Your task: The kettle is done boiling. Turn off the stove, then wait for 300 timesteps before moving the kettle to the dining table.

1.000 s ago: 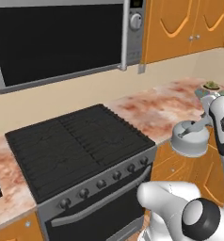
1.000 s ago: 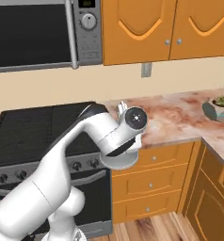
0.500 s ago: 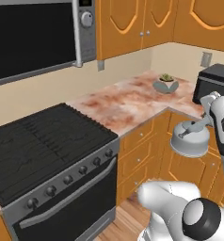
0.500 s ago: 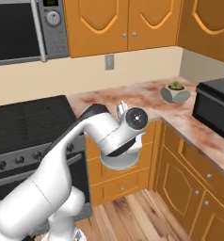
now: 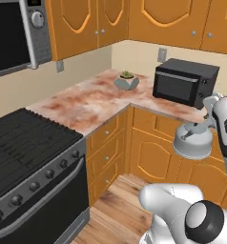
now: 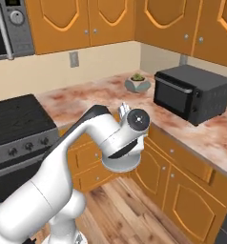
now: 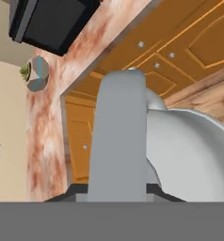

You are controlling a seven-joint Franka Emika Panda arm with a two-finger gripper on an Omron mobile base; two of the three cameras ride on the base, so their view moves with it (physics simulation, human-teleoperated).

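Left base view – kettle (image 5: 192, 141) held aloft by handle, fingers (image 5: 211, 120) clamped, stove (image 5: 25, 157) left

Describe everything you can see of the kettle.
The kettle is small, squat and dome-shaped, of silver-grey metal, with a round lid and a straight slanted handle. It hangs in the air, off the stove, in front of the orange cabinet doors, roughly upright. The gripper holds it by the handle; nothing else touches it.

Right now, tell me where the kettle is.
The kettle hangs in the air at the right of the left base view, held by its handle in the fingers, in front of the orange cabinet doors below the small black microwave.
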